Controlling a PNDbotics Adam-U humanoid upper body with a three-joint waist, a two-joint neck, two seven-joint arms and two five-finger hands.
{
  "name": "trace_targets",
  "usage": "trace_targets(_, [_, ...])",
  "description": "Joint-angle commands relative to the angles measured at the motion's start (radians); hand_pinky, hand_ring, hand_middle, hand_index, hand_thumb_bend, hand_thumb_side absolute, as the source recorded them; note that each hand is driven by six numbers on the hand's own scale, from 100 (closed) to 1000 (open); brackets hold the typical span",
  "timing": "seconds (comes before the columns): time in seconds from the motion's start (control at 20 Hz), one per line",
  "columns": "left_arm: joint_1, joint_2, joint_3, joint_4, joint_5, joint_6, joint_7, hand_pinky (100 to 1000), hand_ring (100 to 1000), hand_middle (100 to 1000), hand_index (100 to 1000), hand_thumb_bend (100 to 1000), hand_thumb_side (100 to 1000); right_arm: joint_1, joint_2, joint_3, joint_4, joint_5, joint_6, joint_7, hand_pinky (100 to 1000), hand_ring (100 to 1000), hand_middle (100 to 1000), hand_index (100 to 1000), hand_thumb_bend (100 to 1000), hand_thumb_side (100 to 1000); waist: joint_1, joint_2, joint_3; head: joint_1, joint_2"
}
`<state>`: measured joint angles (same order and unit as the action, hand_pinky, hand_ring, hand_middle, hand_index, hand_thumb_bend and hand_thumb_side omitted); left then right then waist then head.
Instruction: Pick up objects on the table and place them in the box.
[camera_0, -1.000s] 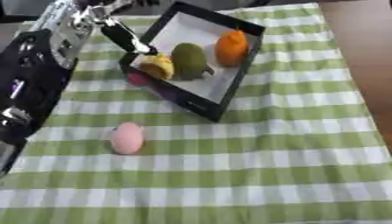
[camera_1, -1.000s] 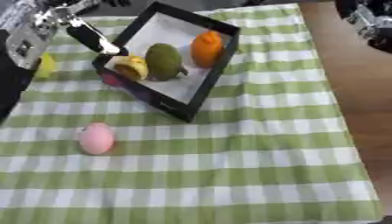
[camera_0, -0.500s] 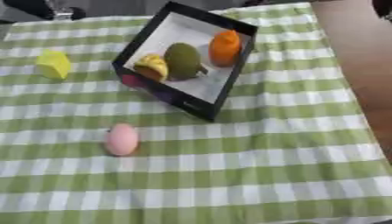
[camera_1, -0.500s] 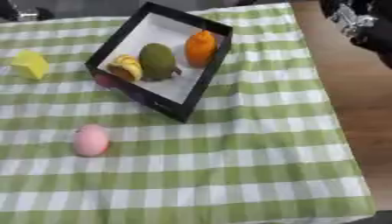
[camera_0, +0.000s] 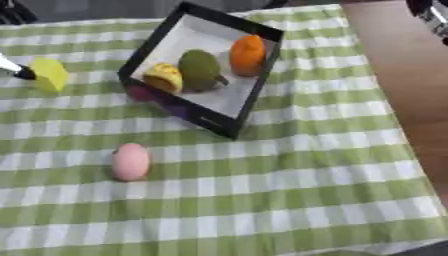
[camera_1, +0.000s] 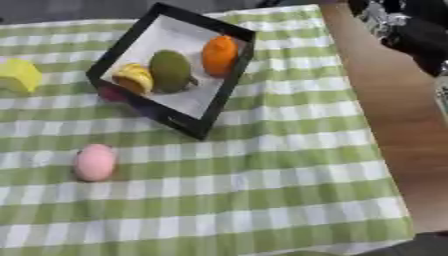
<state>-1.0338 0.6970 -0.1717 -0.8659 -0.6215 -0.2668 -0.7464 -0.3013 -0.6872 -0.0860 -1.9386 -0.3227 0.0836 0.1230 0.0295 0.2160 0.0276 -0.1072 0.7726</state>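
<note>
A black box (camera_0: 257, 89) with a white inside stands tilted at the table's far middle. In it lie a yellow thing (camera_0: 164, 77), a green fruit (camera_0: 199, 69) and an orange fruit (camera_0: 248, 53). A pink egg-shaped object (camera_0: 130, 161) lies on the cloth in front of the box, to the left. A yellow object (camera_0: 50, 75) sits left of the box. Only a pale tip of my left hand (camera_0: 10, 67) shows at the left edge, right beside the yellow object. My right hand (camera_1: 398, 27) is a dark blurred shape at the upper right, off the cloth.
A green and white checked cloth (camera_0: 289, 180) covers the table. Bare brown wood (camera_1: 411, 150) runs along its right side. A dark purple patch (camera_0: 140, 93) shows at the box's near left wall.
My left arm, which reached over the box's left rim, has drawn back to the left edge, uncovering the yellow object. The whole picture has also shifted.
</note>
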Motion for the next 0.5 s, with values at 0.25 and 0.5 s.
trace_targets(0.25, [0.004, 0.053, 0.017, 0.036, -0.118, -0.054, 0.012, 901, 866, 791, 840, 793, 100, -0.007, -0.027, -0.015, 0.000, 0.008, -0.005, 0.001, 991, 822, 709, 784, 235, 350, -0.019, 0.003, 0.001, 0.016, -0.003])
trace_targets(0.5, [0.003, 0.053, 0.034, 0.041, -0.151, -0.077, 0.079, 902, 873, 793, 823, 722, 100, -0.007, -0.027, -0.015, 0.002, 0.010, -0.006, 0.004, 992, 823, 709, 784, 228, 356, -0.021, 0.010, -0.002, 0.024, -0.003])
